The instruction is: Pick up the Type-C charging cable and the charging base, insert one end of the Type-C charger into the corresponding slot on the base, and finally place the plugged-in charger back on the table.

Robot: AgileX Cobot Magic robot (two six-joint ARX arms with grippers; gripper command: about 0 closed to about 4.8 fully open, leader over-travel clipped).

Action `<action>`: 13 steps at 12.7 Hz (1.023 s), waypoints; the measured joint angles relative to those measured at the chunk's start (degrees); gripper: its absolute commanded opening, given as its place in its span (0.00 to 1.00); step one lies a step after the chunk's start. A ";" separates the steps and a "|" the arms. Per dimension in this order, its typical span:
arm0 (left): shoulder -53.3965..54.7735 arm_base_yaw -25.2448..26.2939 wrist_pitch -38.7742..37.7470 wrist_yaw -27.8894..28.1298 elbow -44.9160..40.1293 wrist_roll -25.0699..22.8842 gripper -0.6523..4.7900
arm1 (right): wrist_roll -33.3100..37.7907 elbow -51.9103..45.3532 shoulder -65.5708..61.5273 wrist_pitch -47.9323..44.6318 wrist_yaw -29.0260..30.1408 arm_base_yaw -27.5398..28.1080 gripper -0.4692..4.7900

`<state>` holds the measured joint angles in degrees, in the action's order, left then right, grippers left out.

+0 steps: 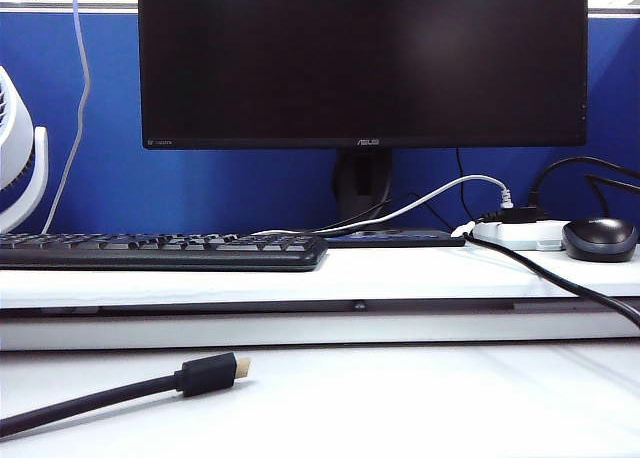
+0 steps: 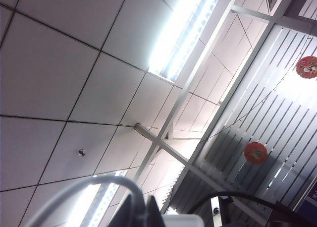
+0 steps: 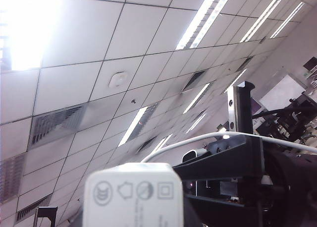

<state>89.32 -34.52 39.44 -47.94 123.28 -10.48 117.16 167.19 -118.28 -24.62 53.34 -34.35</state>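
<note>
Both wrist cameras look up at the ceiling, and neither arm appears in the exterior view. My left gripper (image 2: 141, 214) is shut on the Type-C charging cable (image 2: 74, 191), a thin white cable arching out from between its black fingers. A white corner of the charging base (image 2: 184, 221) shows just beside them. In the right wrist view the charging base (image 3: 131, 197), a white block with printed symbols, fills the jaw area. My right gripper (image 3: 131, 223) is shut on it, its fingers mostly hidden. The cable (image 3: 198, 140) runs past the other arm (image 3: 233, 160). The table (image 1: 420, 408) lies below.
A thick black cable with a gold-tipped plug (image 1: 210, 374) lies on the table's front left. On the raised shelf (image 1: 400, 273) sit a keyboard (image 1: 160, 250), a monitor stand (image 1: 362, 183), a white power strip (image 1: 520, 235) and a mouse (image 1: 600, 239). A fan (image 1: 18, 158) stands far left.
</note>
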 measured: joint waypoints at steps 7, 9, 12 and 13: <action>0.26 -0.04 0.63 1.09 0.44 -2.80 0.11 | 1.05 -0.26 -0.20 -0.87 -2.93 -2.62 0.08; 0.31 -0.04 0.90 1.70 0.42 -2.78 0.11 | 0.35 -0.26 -0.20 -0.76 -2.78 -2.62 0.08; 0.46 -0.09 1.75 2.14 0.35 -1.05 0.11 | -0.48 -0.24 -0.15 0.22 -2.25 -2.62 0.08; 0.48 -0.09 1.75 2.23 0.35 -1.03 0.11 | -0.61 -0.20 -0.15 0.70 -2.23 -2.62 0.08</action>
<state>89.80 -34.61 41.19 -45.71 123.63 -11.51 116.55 167.00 -118.43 -23.92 51.11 -36.97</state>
